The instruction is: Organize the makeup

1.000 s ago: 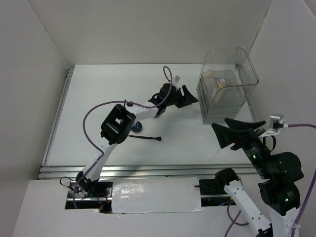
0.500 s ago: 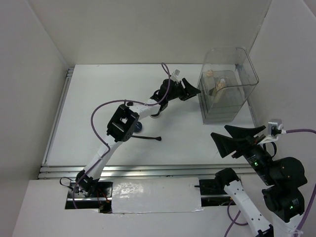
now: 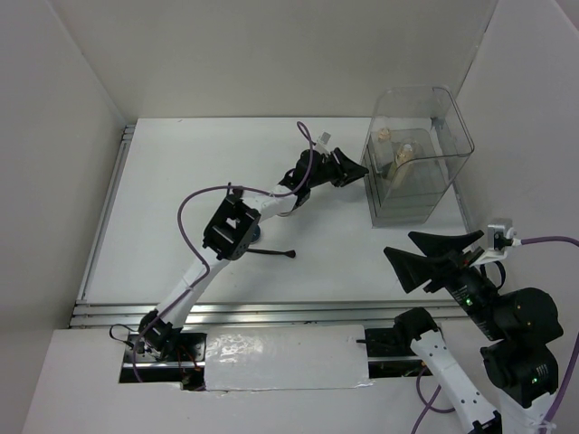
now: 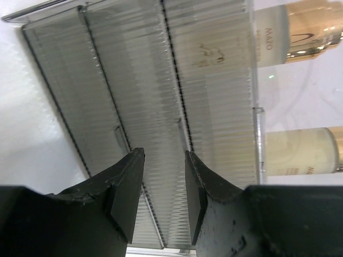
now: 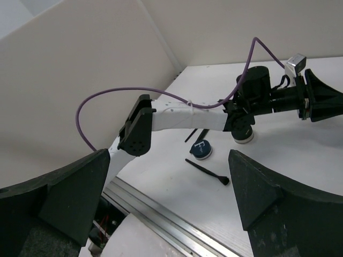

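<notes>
Beige tube bottles (image 3: 403,155), count two: both stand inside the clear plastic box (image 3: 425,194) at the far right of the white desk (image 3: 181,181), side by side. The left wrist view shows them past the box's ribbed wall, each with a gold section.

Dark round compacts (image 5: 202,149), count two: flat on the desk, one with a pale mark on its lid, just beside the left arm (image 3: 231,226) and half hidden under it from above, the other under the arm near its jaws.

Thin black brush (image 3: 272,252), count one: lying on the desk on the near side of the marked compact, close to it but apart.

Thin black pencil (image 5: 194,135), count one: on the desk at the marked compact's far side, partly under the arm.

Left jaws, one pair: up against the box's left wall, apart with a narrow gap, holding nothing. Whether they touch the box cannot be told.

Right jaws, one pair: spread wide, holding nothing, over the desk's near right edge, well apart from the makeup.
</notes>
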